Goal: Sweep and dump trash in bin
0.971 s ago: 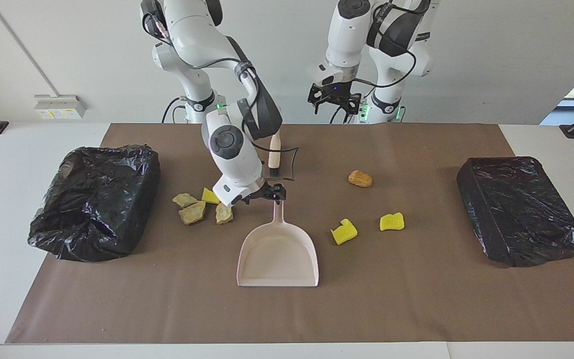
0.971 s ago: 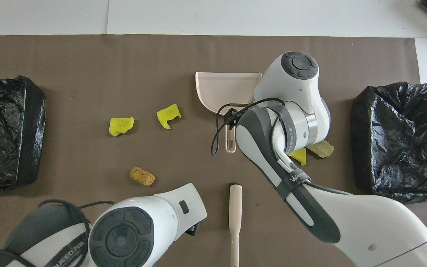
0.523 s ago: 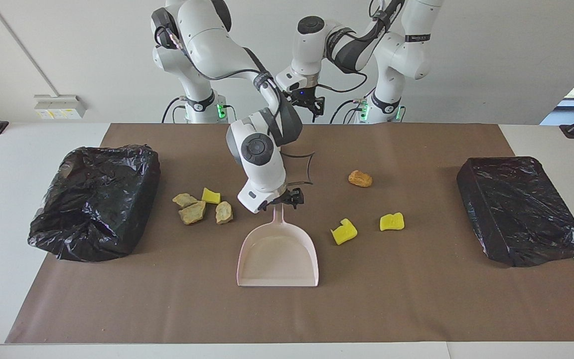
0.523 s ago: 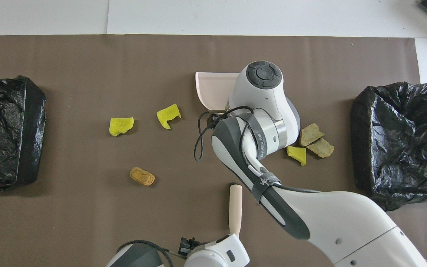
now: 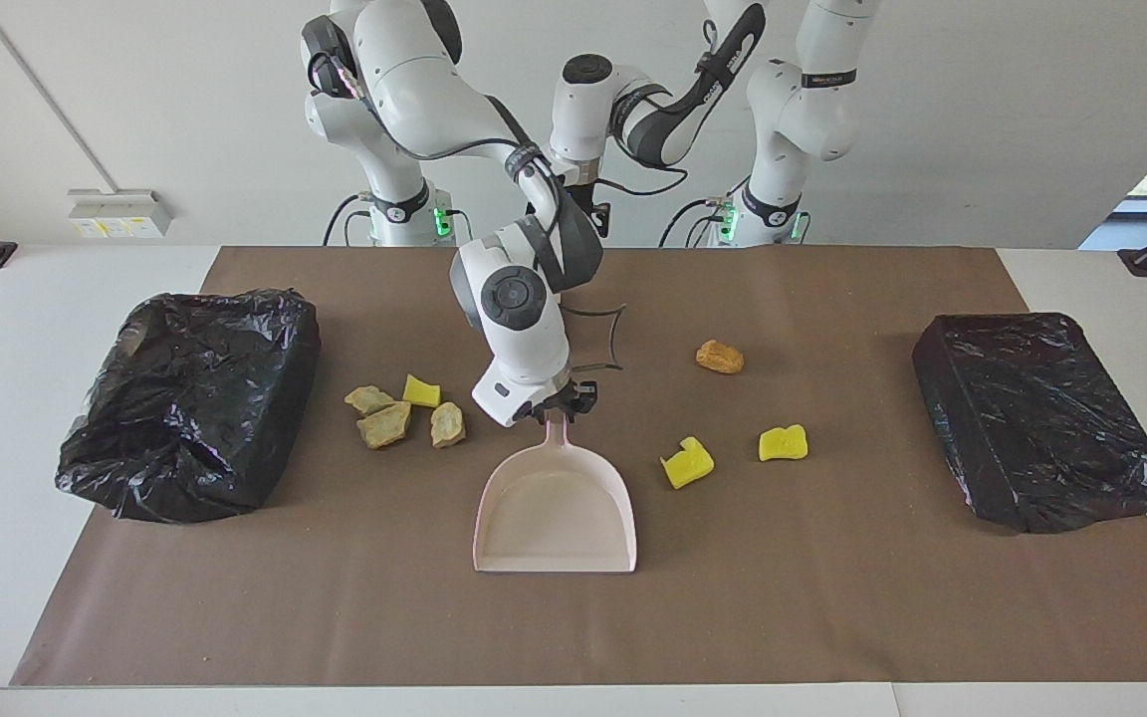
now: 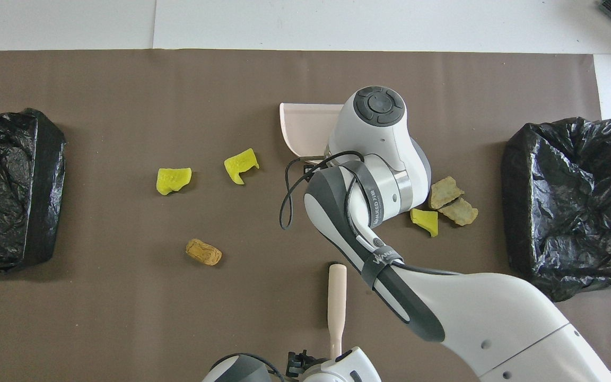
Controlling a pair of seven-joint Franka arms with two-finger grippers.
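The pale pink dustpan (image 5: 556, 513) lies mid-table with its handle toward the robots. My right gripper (image 5: 560, 405) is down at the end of that handle; in the overhead view the right arm covers it. Three tan lumps (image 5: 384, 426) and a yellow piece (image 5: 421, 391) lie between the dustpan and the bin at the right arm's end. An orange-brown lump (image 5: 720, 357) and two yellow pieces (image 5: 688, 463) (image 5: 784, 442) lie toward the left arm's end. My left gripper (image 5: 593, 214) hangs over the robots' end of the brush (image 6: 336, 297).
Two bins lined with black bags stand at the table's ends, one (image 5: 190, 398) at the right arm's end and one (image 5: 1041, 418) at the left arm's end. A brown mat (image 5: 832, 617) covers the table.
My right gripper has shifted over the dustpan's handle and come down onto its end. My left arm has swung in toward the middle, over the brush. The dustpan and trash have not moved.
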